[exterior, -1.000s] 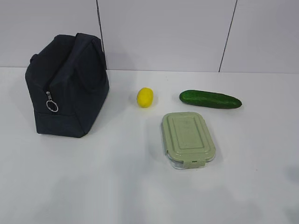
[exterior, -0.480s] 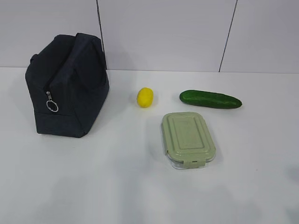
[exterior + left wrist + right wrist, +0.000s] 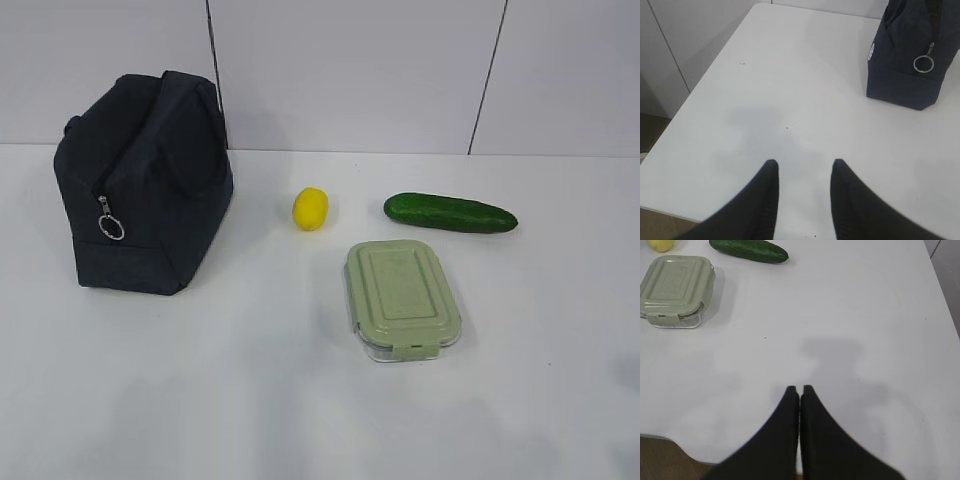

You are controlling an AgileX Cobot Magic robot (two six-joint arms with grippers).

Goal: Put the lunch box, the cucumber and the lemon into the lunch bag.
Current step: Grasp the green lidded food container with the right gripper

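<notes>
The dark navy lunch bag [image 3: 145, 185] stands at the left of the white table [image 3: 250, 390], zipped, its silver ring pull [image 3: 111, 228] hanging on the near end. The yellow lemon [image 3: 311, 208] lies in the middle, the dark green cucumber [image 3: 450, 213] to its right. The lunch box [image 3: 402, 298] with its sage-green lid sits in front of them. My left gripper [image 3: 805, 165] is open and empty over bare table, the bag [image 3: 912, 55] far ahead to its right. My right gripper [image 3: 799, 389] is shut and empty, with the lunch box [image 3: 675, 290], cucumber [image 3: 747, 251] and lemon [image 3: 661, 244] far ahead to its left.
A pale panelled wall [image 3: 350, 70] rises behind the table. The table's left edge [image 3: 670, 125] and near edge [image 3: 670, 439] show in the wrist views. Neither arm shows in the exterior view.
</notes>
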